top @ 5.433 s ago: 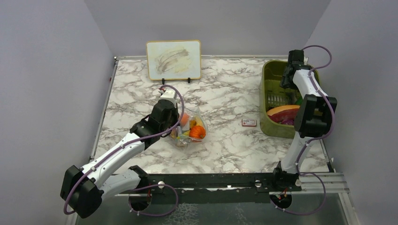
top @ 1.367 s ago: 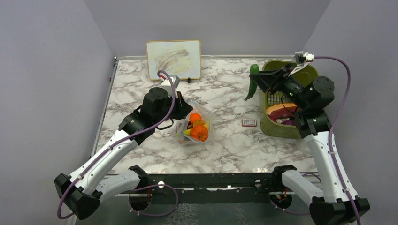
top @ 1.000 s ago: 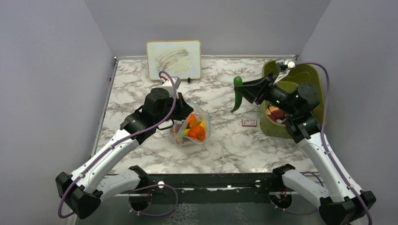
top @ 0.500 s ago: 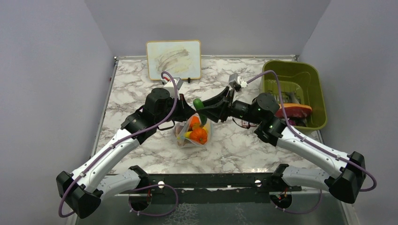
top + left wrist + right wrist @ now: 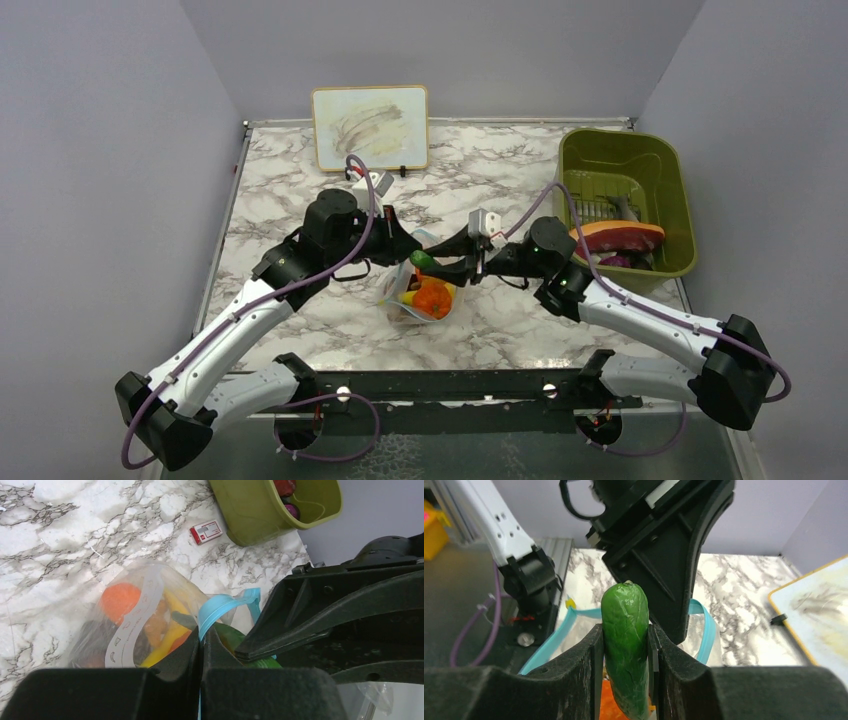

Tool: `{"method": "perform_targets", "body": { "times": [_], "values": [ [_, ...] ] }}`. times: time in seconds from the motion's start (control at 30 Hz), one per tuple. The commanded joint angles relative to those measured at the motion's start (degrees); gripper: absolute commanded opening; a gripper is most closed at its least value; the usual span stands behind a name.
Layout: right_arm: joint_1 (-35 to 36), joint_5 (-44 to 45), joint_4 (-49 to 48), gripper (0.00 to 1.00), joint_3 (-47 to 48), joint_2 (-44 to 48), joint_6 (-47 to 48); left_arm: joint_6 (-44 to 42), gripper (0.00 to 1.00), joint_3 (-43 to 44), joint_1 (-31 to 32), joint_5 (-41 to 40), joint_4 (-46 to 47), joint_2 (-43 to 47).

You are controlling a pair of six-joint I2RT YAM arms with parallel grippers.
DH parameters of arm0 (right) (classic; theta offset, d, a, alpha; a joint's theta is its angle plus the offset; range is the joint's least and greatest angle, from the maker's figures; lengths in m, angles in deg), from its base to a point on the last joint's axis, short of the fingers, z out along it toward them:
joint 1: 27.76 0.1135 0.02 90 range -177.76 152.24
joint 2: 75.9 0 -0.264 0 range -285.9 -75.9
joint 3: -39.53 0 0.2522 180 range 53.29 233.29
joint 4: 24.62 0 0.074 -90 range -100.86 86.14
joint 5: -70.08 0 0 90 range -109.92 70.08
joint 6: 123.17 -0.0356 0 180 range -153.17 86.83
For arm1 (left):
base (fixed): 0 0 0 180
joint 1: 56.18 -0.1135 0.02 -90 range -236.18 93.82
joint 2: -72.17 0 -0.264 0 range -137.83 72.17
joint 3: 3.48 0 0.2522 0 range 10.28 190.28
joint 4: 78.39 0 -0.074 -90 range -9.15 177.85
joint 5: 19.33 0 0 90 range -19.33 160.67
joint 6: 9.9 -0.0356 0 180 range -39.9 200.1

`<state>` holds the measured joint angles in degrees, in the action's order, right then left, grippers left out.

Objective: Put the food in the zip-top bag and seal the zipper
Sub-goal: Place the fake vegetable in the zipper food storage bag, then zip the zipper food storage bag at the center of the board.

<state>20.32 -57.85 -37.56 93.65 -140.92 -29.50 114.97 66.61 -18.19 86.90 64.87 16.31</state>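
Left gripper (image 5: 201,639) is clamped on the mouth edge of the bag (image 5: 125,630), pinching the blue zipper (image 5: 222,605) and holding the mouth open. Right gripper (image 5: 625,630) grips a green cucumber (image 5: 625,605) lengthwise, its end past the fingertips, at the open mouth and just beside the left fingers. Below both grippers the bag holds an orange piece (image 5: 120,600), a banana (image 5: 167,637) and more.

Assessment: loading part done. The cucumber is not yet released. A red slab (image 5: 615,237) and a purple piece (image 5: 292,511) lie in the bin (image 5: 620,160), well to the right of the right gripper. Zipper unsealed
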Motion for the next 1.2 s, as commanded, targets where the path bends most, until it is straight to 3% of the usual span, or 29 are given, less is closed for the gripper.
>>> {"method": "perform_targets", "body": {
  "times": [0.0,0.33,0.43,0.6,0.7,0.87,1.17],
  "values": [
    [0.7,-2.5,5.5,0.19,-0.8,0.6,14.6,-1.0,0.00,1.5,0.1,3.0,0.3,2.6],
    [1.5,3.2,24.2,0.23,6.4,-3.2,22.9,-1.7,0.00,2.5,0.1,4.1,-0.6,2.3],
    [2.4,6.5,28.3,0.32,9.6,-5.9,22.5,-1.7,0.00,2.3,0.1,4.2,-0.5,2.0],
    [3.1,11.4,32.8,0.56,11.1,-7.3,22.9,-1.2,0.00,0.7,0.1,3.7,-0.4,1.8],
    [3.1,11.9,35.3,0.61,11.6,-5.8,22.7,-1.7,0.00,0.3,0.1,3.1,-0.4,1.4],
    [3.1,11.1,39.7,0.62,15.4,-3.4,19.0,-2.3,0.00,0.4,0.1,2.0,-0.2,0.9],
    [3.1,19.4,39.4,0.59,19.6,1.3,4.6,-4.8,0.00,-1.3,0.1,-0.9,2.4,3.0]
  ]
}}
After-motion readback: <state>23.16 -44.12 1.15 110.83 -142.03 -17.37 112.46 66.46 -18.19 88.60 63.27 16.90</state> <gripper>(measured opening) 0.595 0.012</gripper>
